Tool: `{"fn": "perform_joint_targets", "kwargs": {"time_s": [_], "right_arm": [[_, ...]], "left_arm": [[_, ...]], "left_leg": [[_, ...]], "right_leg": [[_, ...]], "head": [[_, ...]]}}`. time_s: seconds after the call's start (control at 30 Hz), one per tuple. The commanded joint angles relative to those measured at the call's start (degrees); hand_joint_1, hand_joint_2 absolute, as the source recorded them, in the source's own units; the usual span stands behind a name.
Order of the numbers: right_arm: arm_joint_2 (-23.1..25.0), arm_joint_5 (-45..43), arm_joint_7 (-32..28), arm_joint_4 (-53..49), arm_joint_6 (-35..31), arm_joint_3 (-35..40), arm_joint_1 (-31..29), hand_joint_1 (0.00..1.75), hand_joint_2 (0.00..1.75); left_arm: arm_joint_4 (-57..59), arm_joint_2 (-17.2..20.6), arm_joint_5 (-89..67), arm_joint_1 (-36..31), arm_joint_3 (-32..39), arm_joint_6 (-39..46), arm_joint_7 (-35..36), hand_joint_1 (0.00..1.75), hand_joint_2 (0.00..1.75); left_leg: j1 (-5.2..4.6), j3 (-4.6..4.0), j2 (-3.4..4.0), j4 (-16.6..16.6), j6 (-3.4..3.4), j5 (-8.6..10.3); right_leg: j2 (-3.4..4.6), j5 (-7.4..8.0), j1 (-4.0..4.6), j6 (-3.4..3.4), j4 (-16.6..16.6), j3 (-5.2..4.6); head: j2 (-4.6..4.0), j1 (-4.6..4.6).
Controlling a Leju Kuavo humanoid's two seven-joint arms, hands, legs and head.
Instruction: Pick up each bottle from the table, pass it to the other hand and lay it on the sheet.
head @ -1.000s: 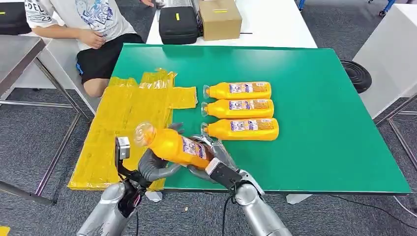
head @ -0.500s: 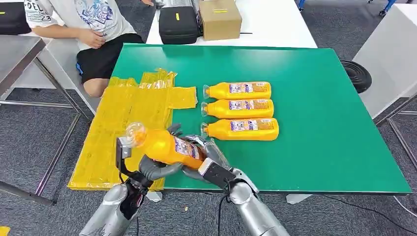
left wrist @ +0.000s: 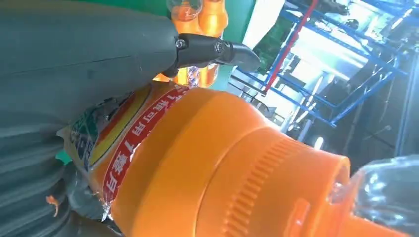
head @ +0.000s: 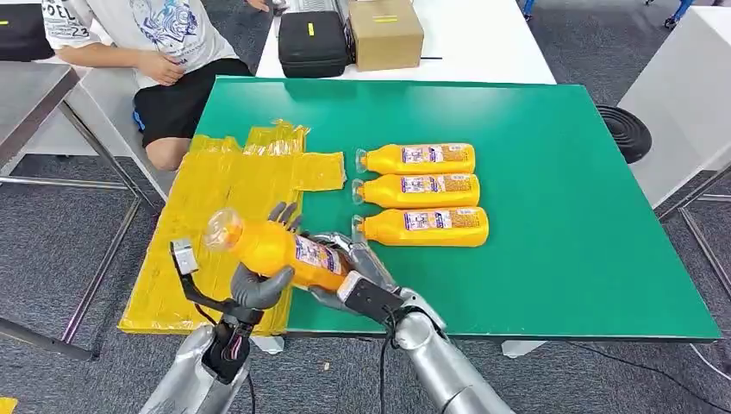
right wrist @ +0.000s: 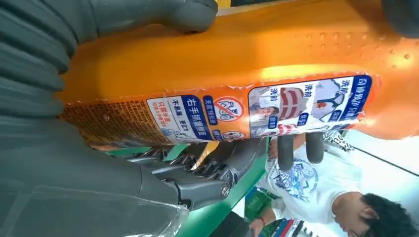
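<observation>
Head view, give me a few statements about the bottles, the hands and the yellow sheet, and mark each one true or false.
1. Three bottles lie side by side on the green table. True.
2. Their caps point toward the yellow sheet. True.
3. The held bottle already lies flat on the sheet. False: it is up in the air, gripped by the left hand and the right hand.
4. A bottle lies on the sheet. False: none does.
5. The cardboard box stands on the green table. False: it stands on the white table behind.
</observation>
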Motion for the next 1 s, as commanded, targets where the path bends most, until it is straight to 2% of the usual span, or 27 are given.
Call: {"fn": "perform_joint_targets", "kwargs": {"time_s": [0.03, 0.2, 0.43, 0.47, 0.5, 0.53, 1.0], "right_arm": [[-1.2, 0.3, -0.1, 5.8, 0.1, 1.7, -1.5, 1.75, 1.75], [-1.4, 0.9, 0.0, 7.0, 0.2, 2.0, -2.0, 1.75, 1.75], [-1.4, 1.5, -0.1, 7.8, 0.1, 2.2, -2.9, 1.75, 1.75], [-1.4, 1.6, -0.1, 7.9, 0.1, 2.2, -2.9, 1.75, 1.75], [-1.4, 1.6, -0.1, 7.9, -0.1, 2.2, -2.9, 1.75, 1.75], [-1.4, 1.6, -0.1, 7.9, -0.1, 2.2, -2.7, 1.75, 1.75], [-1.7, 1.6, 0.0, 6.6, 0.1, 1.4, -2.2, 1.75, 1.75]], "left_arm": [[0.3, -0.2, 0.5, -2.5, 2.4, 0.4, -0.2, 0.0, 1.75], [-0.5, 0.3, 1.5, -1.9, 2.8, 1.2, -0.9, 0.0, 1.75], [-0.6, 0.5, -3.6, -2.6, -0.5, 1.0, -2.2, 0.0, 1.75], [-0.7, 0.4, -3.9, -2.7, -0.7, 1.1, -2.4, 0.37, 1.75], [-0.7, 0.4, -4.4, -3.0, -0.9, 1.1, -2.6, 1.45, 1.75], [-0.7, 0.4, -4.6, -3.2, -0.9, 1.1, -2.8, 1.75, 1.75], [-0.8, 1.0, -8.0, -3.9, -1.5, 1.9, -4.8, 1.75, 1.75]], "left_leg": [[0.05, 0.17, -0.04, 0.0, 0.0, -0.05], [0.04, 0.21, -0.01, 0.0, -0.01, -0.06], [0.04, 0.14, -0.06, 0.0, -0.01, -0.04], [0.02, 0.1, -0.07, 0.0, 0.0, -0.02], [0.04, 0.19, -0.1, 0.0, 0.0, -0.05], [0.03, 0.08, -0.09, 0.0, 0.0, -0.01], [0.06, 0.21, -0.15, 0.0, -0.01, -0.05]], "right_leg": [[-0.1, -0.06, 0.07, -0.1, -0.1, 0.22], [-0.08, -0.06, 0.07, -0.12, -0.1, 0.25], [-0.12, -0.05, 0.06, -0.1, 0.0, 0.19], [-0.12, -0.04, 0.04, -0.08, 0.0, 0.14], [-0.16, -0.08, 0.07, -0.12, -0.1, 0.26], [-0.14, -0.03, 0.05, -0.07, 0.0, 0.12], [-0.23, -0.1, 0.09, -0.14, -0.1, 0.27]], "head": [[0.0, 0.0], [0.0, 0.0], [0.0, 0.0], [0.0, -0.02], [0.0, 0.0], [0.0, 0.0], [0.0, 0.0]]}}
